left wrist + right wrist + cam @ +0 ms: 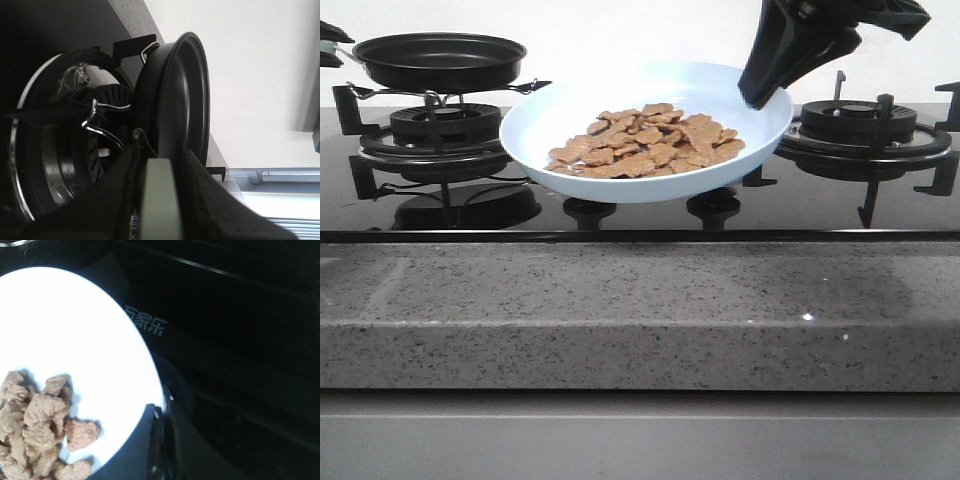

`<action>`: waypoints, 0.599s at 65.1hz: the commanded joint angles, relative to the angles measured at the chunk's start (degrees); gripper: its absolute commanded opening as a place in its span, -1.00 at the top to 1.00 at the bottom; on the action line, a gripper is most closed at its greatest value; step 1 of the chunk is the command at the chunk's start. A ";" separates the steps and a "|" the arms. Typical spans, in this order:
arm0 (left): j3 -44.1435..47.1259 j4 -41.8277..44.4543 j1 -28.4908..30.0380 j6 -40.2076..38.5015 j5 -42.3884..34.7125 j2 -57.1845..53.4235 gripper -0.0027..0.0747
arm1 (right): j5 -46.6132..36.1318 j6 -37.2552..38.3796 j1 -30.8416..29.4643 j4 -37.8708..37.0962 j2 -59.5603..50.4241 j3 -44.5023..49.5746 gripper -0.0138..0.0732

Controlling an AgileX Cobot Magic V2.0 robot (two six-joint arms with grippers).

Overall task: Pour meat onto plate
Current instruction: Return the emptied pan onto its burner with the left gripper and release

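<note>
The pale blue-white plate hangs over the middle of the black glass hob, tipped toward the front. The meat, a heap of orange-brown pieces, lies in it. My right gripper is shut on the plate's right rim. In the right wrist view the plate, the meat and the right gripper on the rim all show. The black frying pan is level at the left burner; no meat shows in it. My left gripper is shut on the pan's grey-green handle.
The left burner with its grate lies under the pan. The right burner stands just right of the plate. Two knobs sit below the plate. The speckled grey counter runs along the front.
</note>
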 commanded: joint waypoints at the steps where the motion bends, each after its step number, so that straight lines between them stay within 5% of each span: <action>1: -1.73 -1.20 0.00 0.27 2.13 -2.50 0.84 | -3.12 -0.27 -0.06 1.28 -2.83 -1.60 0.84; 20: -1.83 -0.43 0.77 0.27 3.13 -2.50 -0.30 | -3.12 -0.27 -0.06 1.28 -2.83 -1.60 0.84; 39: -1.83 7.95 5.70 0.38 5.29 -9.00 -0.37 | -3.12 -0.27 -0.06 1.28 -2.83 -1.60 0.84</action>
